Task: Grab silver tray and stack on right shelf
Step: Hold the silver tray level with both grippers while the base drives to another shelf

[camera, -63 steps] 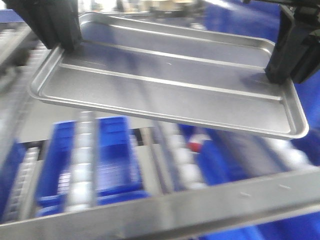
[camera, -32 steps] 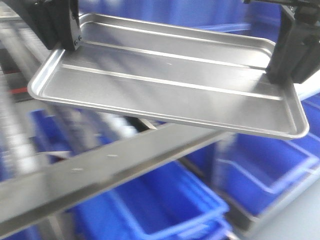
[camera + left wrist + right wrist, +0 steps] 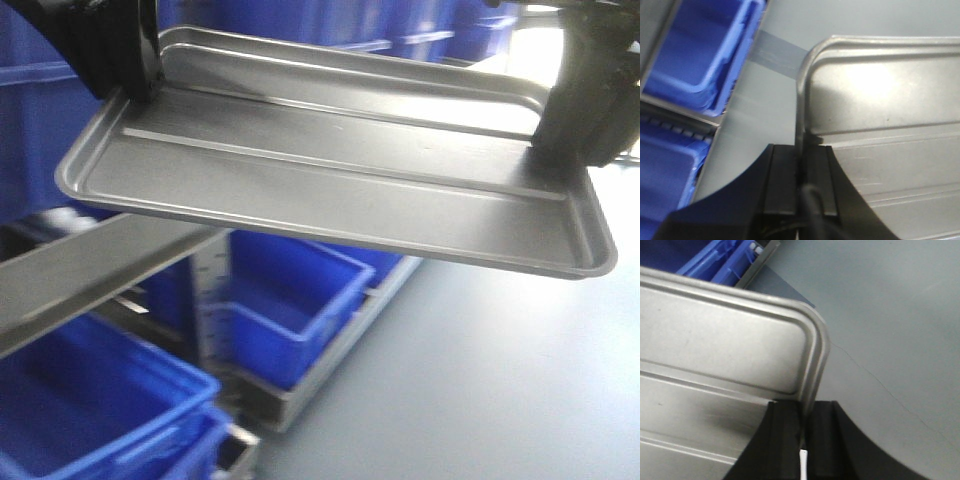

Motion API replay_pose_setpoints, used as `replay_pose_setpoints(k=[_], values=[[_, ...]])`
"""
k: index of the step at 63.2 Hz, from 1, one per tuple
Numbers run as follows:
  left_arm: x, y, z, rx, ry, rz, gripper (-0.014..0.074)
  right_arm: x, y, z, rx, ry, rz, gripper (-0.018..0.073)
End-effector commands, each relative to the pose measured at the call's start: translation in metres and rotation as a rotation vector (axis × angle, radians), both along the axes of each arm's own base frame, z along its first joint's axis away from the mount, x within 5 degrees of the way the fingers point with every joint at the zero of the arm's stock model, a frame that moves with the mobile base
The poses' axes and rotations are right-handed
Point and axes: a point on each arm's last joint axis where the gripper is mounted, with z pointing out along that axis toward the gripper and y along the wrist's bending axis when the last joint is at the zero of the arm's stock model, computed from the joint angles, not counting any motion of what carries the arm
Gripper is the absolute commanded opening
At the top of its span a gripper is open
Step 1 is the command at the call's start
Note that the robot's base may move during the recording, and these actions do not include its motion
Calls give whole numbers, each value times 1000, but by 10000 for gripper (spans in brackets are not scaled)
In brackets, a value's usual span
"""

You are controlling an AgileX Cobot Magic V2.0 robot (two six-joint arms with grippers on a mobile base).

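A smooth grey floor (image 3: 480, 380) spreads below, with blue plastic bins (image 3: 290, 300) at the left and a slanting brushed-steel bar (image 3: 90, 265) crossing in front of them. The silver tray (image 3: 340, 170) hangs in the air above all this, its 2 long ribs showing and its near edge sloping down to the right in the front view. The left gripper (image 3: 801, 170) pinches the rim of 1 short side and the right gripper (image 3: 806, 425) the opposite rim, each with 1 black finger inside and 1 outside.
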Motion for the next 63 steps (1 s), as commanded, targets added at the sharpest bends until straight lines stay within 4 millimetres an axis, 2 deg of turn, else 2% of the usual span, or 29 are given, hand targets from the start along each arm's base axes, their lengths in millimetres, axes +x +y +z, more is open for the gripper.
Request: replay_pose_setpoints(k=[1,63], values=[[-2,6,21,-19,-87,0,-93,-1,-4,16,-17,-75,27,57],[-2,6,21,-19,-87,0,-93,-1,-4,16,-18,-74,27,57]])
